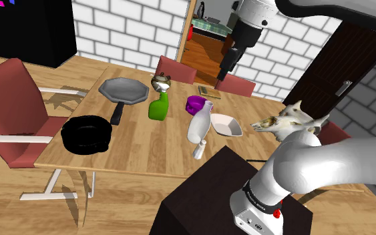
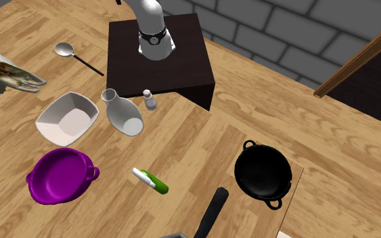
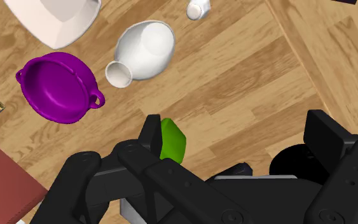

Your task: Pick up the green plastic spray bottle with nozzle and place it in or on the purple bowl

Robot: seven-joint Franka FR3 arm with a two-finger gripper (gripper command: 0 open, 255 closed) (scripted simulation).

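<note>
Gripper (image 1: 230, 61) spread wide and empty, high over the table (image 1: 139, 150).
The green spray bottle (image 1: 158, 107) sits on the table near its middle, just beside the purple bowl (image 1: 195, 103) and not touching it, almost directly beneath the gripper.

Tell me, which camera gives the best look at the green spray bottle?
The shoulder view: the green spray bottle shows whole from the side, nozzle to base. The second exterior view looks down on it, foreshortened. In the wrist view the fingers hide part of it.
</note>
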